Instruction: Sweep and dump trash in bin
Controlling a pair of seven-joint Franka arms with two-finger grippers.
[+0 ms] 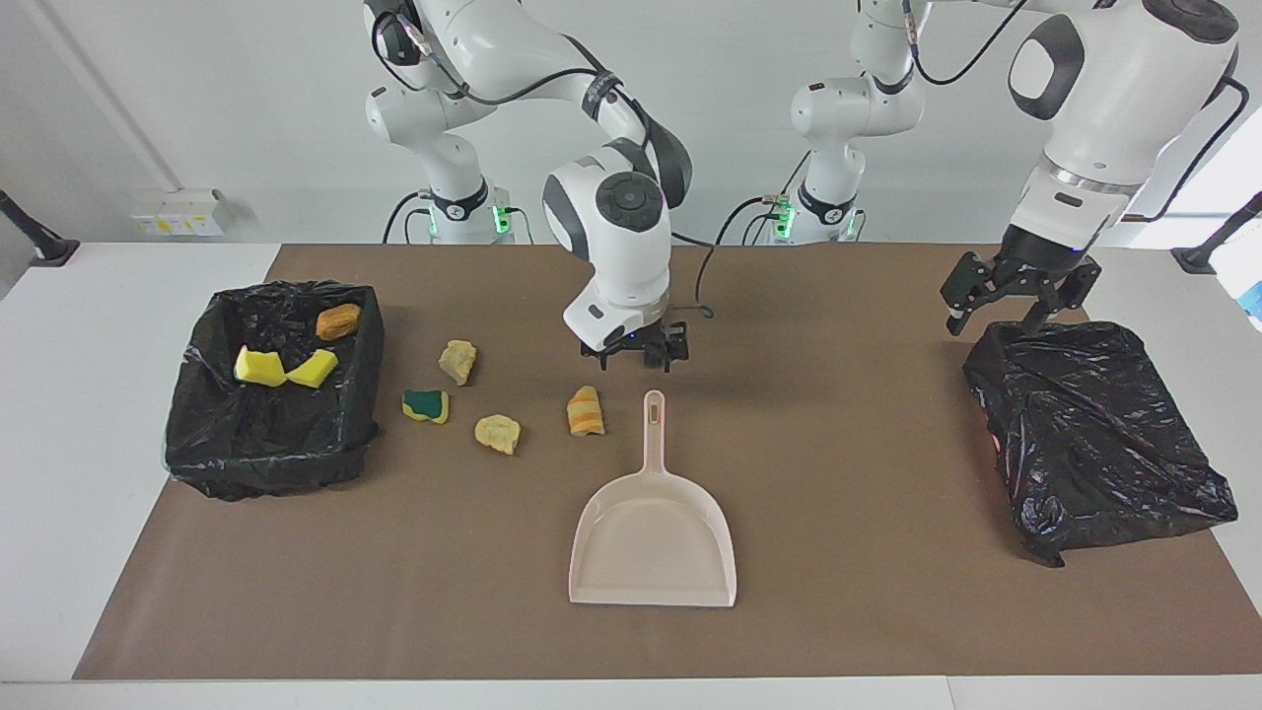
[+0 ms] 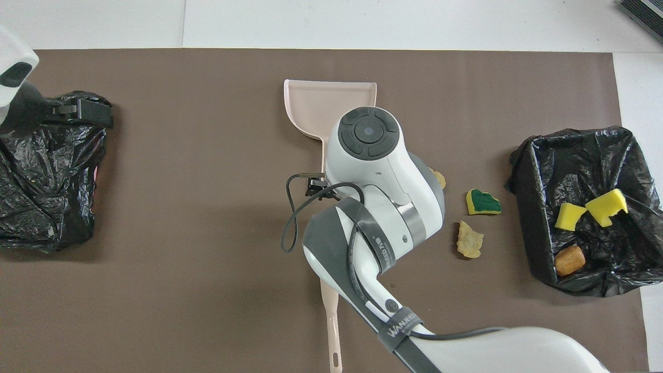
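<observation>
**Dustpan on the mat, both hands empty**

Facing view shows the right hand (image 1: 636, 347) raised over the brown mat (image 1: 848, 611), just above the tip of the dustpan's handle and clear of it, its fingers spread apart and holding nothing. The beige dustpan (image 1: 653, 547) lies flat on the mat near the middle of the worktop (image 1: 59, 473), handle pointing toward the robots and its open mouth toward the edge away from them.

4 scraps of trash lie loose on the mat between the dustpan's handle and the bin. An orange-and-tan striped lump (image 1: 585, 411) sits just beside the handle, apart from it. A yellowish tan lump (image 1: 498, 433) lies next toward the bin, then a green-and-yellow sponge (image 1: 426, 405), with a tan bread-like lump (image 1: 457, 361) nearer to the robots than those 2.

The bin (image 1: 367, 394), lined with a black bag, stands at the right arm's end of the worktop. Inside it are 2 yellow sponge bits (image 1: 284, 368) side by side and a brown bread-like lump (image 1: 338, 320) in the corner nearest the robots.

The left hand (image 1: 1016, 296) hangs with its fingers apart and empty over a crumpled black bag-covered heap (image 1: 1094, 444) at the left arm's end.

In the overhead view a beige brush handle (image 2: 331, 326) lies on the mat close to the robots, partly under the right arm.
</observation>
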